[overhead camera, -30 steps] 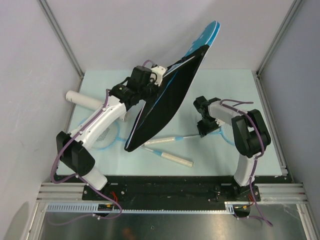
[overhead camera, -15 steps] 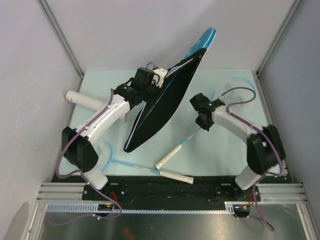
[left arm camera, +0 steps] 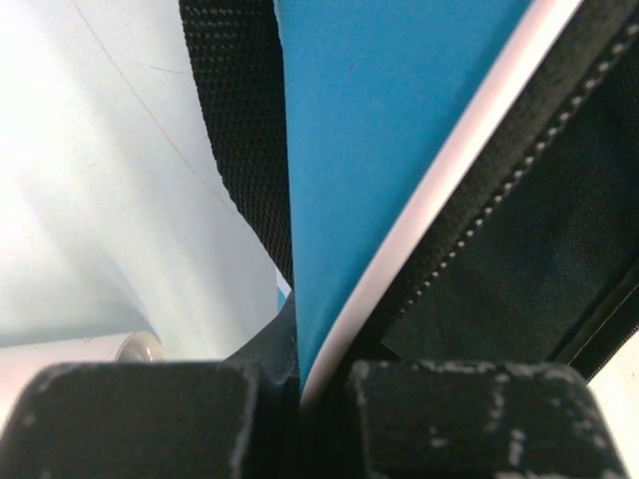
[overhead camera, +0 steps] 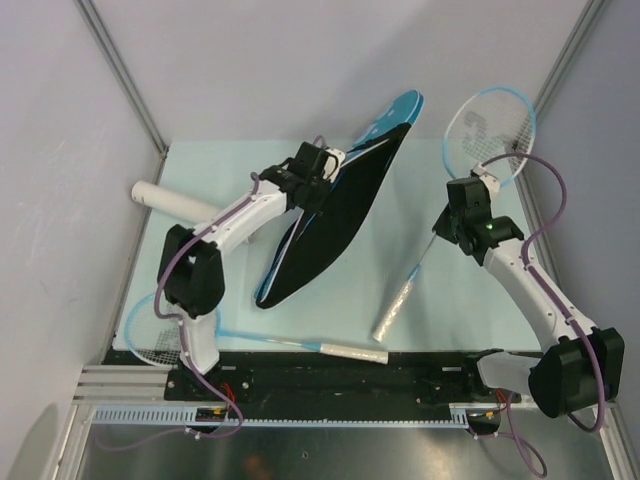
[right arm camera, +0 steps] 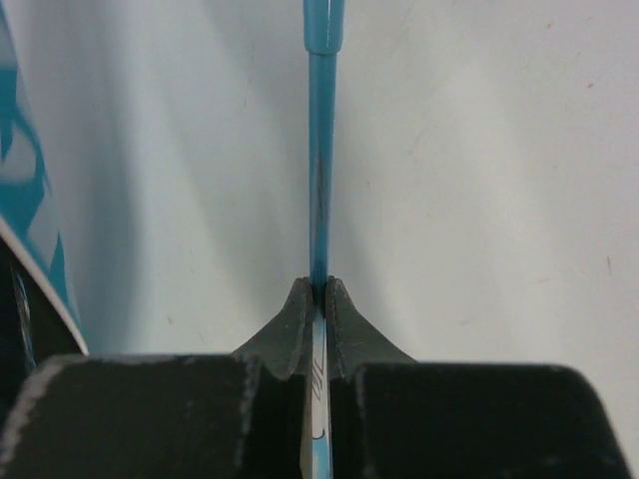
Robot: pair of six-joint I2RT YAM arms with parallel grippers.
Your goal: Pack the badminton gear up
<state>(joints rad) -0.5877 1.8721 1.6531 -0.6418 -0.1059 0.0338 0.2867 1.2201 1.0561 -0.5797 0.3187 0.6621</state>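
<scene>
Check left arm (overhead camera: 225,225): rises from near-left base, elbow bent, forearm reaching forward toward bench centre. Left gripper (overhead camera: 322,168): jaws pressed tight on edge of racket bag (left arm camera: 379,150).

Check right arm (overhead camera: 530,285): stretched forward from near-right base, wrist angled inward. Right gripper (overhead camera: 455,222): jaws clamped on racket shaft (right arm camera: 320,150); you see shaft pinched between tips, no gap.

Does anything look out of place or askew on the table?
The loose racket lies at the near left corner, head partly under the left arm and seemingly past the edge of the table. Nothing looks damaged.
</scene>
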